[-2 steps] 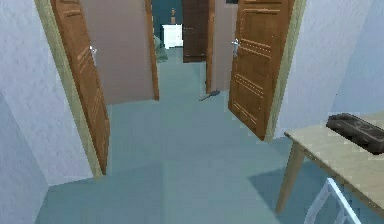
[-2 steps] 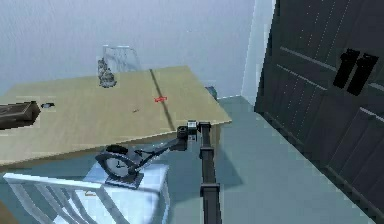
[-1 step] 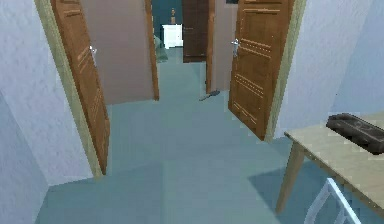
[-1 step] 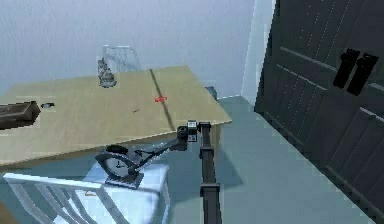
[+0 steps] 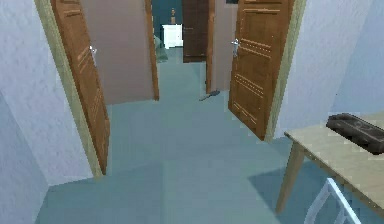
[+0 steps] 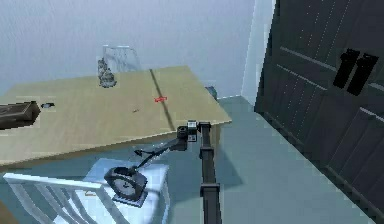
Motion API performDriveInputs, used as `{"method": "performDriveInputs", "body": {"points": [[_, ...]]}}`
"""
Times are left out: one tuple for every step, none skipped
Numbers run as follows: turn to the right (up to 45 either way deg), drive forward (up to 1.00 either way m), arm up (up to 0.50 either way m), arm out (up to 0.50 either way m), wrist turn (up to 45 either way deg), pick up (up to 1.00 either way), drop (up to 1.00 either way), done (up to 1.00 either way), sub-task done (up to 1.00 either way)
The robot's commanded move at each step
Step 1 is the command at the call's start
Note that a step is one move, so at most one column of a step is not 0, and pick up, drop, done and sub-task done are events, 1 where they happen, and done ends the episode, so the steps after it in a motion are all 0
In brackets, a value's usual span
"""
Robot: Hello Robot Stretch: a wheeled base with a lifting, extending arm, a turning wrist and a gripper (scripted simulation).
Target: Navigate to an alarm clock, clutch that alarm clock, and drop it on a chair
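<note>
At the gripper's [image 6: 140, 166] far end sits one alarm clock [image 6: 127, 185], against the seat of one white chair [image 6: 45, 192]; whether the gripper holds it cannot be told. Beyond the gripper stands one wooden table [image 6: 90, 118], with one grey figurine [image 6: 108, 68] well apart.

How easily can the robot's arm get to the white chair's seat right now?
Probably yes, quite easily. The arm runs alongside the table, and its fingers are at the white chair's seat, near the round clock. Nothing seems to stand in the way.
</note>
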Motion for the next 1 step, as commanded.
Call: {"method": "performDriveInputs", "body": {"points": [[0.0,0.0,0.1,0.0,0.0,0.0,0.0,0.0,0.0]]}}
